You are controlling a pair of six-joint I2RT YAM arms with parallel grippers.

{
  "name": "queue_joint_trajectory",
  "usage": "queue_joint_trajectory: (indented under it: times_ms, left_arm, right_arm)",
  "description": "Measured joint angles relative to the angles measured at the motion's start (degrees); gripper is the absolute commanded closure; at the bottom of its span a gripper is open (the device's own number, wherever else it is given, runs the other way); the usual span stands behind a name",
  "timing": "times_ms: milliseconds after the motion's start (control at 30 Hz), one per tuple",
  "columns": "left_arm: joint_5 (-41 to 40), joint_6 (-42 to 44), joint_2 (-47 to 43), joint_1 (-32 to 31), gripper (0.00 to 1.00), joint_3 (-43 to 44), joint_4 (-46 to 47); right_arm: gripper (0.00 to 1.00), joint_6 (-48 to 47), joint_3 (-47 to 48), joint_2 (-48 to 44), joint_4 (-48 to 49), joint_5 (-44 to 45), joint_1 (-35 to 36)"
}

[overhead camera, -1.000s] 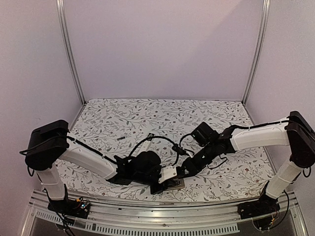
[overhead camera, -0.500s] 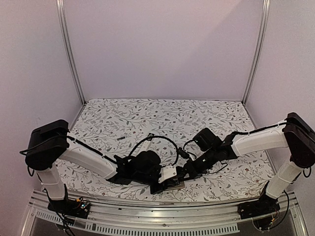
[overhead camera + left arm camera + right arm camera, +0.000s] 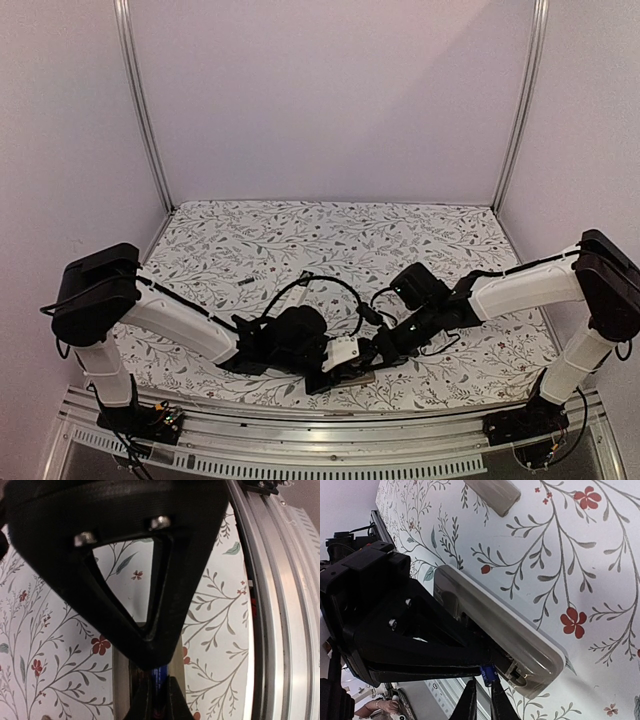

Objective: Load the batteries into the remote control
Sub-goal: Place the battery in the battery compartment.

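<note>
My right claw [image 3: 482,700] has just narrowed to a slit, tips at the battery [image 3: 489,673]; pinching or pressing, I cannot tell. It sits at the open end of the remote control [image 3: 520,640], and my left claw [image 3: 157,677] clamps the battery, so seating seems near.

Note that the right arm [image 3: 520,285] has dropped toward the desk [image 3: 250,240] and the right pincer [image 3: 482,686] has narrowed near the battery [image 3: 489,673] at the remote control [image 3: 520,640].
</note>
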Motion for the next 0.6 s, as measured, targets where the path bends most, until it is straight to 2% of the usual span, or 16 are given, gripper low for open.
queue_joint_trajectory:
  times_ms: [167, 367, 600]
  left_arm:
    - [0.09, 0.00, 0.00, 0.07, 0.94, 0.13, -0.24]
    - [0.26, -0.04, 0.09, 0.11, 0.90, 0.26, -0.44]
    - [0.79, -0.24, 0.26, 0.11, 0.81, 0.39, -1.16]
  right_arm:
    - [0.86, 0.52, 0.00, 0.39, 0.00, 0.07, 0.26]
    - [0.93, 1.01, 0.00, 1.18, 0.15, 0.39, 0.48]
    - [0.94, 1.88, -0.35, 1.95, 0.63, 0.50, 0.55]
